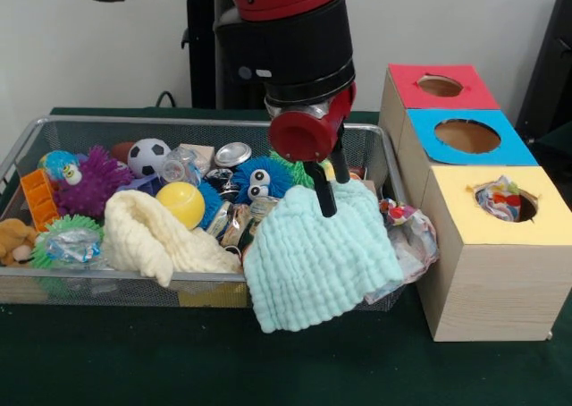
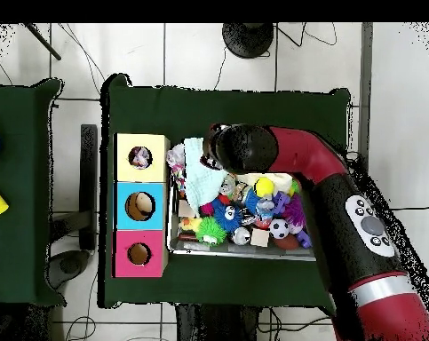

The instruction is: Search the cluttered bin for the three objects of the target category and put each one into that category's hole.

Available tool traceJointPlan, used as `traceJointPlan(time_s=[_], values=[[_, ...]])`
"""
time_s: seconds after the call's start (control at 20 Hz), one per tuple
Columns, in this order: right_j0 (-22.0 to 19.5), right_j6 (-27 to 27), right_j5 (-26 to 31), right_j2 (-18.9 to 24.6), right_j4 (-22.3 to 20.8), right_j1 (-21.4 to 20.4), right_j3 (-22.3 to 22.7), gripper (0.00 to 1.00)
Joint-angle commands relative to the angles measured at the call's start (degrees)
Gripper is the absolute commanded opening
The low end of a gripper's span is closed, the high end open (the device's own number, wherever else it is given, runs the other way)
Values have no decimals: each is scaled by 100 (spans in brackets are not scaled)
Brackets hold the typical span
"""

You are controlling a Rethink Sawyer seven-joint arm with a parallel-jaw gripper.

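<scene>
A mint green cloth [image 1: 313, 263] hangs over the front right rim of the wire bin [image 1: 89, 124]; in the overhead view this cloth [image 2: 198, 178] lies at the bin's end nearest the boxes. My gripper [image 1: 329, 196] is right above its top edge, its two black fingers apart and open, the tips touching the fabric. A cream cloth [image 1: 156, 236] is draped over the front rim further left. A patterned cloth [image 1: 407, 232] is bunched in the bin's right corner. The yellow-topped box [image 1: 496, 245] holds a colourful cloth in its hole [image 1: 505, 200].
A blue-topped box [image 1: 469, 138] and a red-topped box [image 1: 438, 86] stand behind the yellow one, each with a round hole. The bin also holds a yellow ball [image 1: 181, 202], a football [image 1: 147, 154], spiky toys, a blue furry toy [image 1: 259, 181] and cans.
</scene>
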Motion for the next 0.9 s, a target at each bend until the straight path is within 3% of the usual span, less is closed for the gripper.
traceJointPlan(time_s=[0.05, 0.45, 0.9], values=[[129, 2069, -773, -525, 205, 239, 286, 100], [328, 2087, -1219, -606, 240, 465, 415, 100], [176, 1300, -910, -233, 329, 741, 556, 100]])
